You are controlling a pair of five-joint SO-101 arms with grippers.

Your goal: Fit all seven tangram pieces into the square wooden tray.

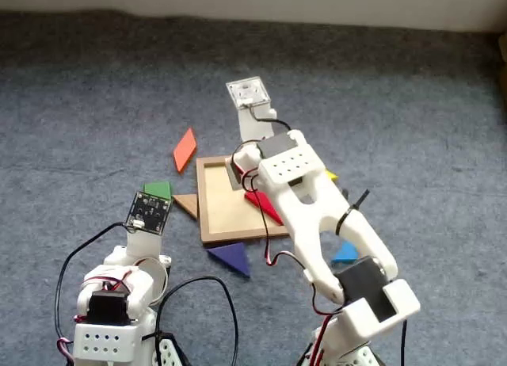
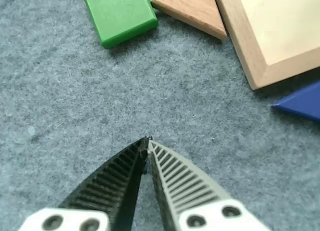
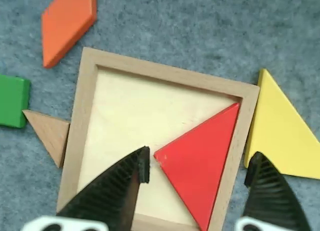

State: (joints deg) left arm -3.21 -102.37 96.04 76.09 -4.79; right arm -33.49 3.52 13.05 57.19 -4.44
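Fingers (image 3: 115,191) of right gripper (image 3: 198,164) spread wide, nothing held, hovering over square wooden tray (image 3: 85,116), which sits mid grey felt worktop (image 1: 412,104). Red triangle piece (image 3: 200,176) lies inside tray, between the fingertips. One of its edges runs along the rim on the side where yellow triangle piece (image 3: 280,131) sits outside, touching that rim. Left gripper (image 2: 146,142) fingers (image 2: 175,176) clenched tip to tip, empty, over bare worktop near tray's near-left corner. Green square piece (image 2: 120,16) and plain wood triangle piece (image 2: 192,11) just beside each other off tray's left rim, wood triangle closest to rim. Orange parallelogram piece (image 3: 67,23) off tray's far-left corner, apart. Dark blue triangle piece (image 1: 231,257) just off tray's near rim. Light blue triangle piece (image 1: 344,253) near-right of tray, partly hidden by right arm.
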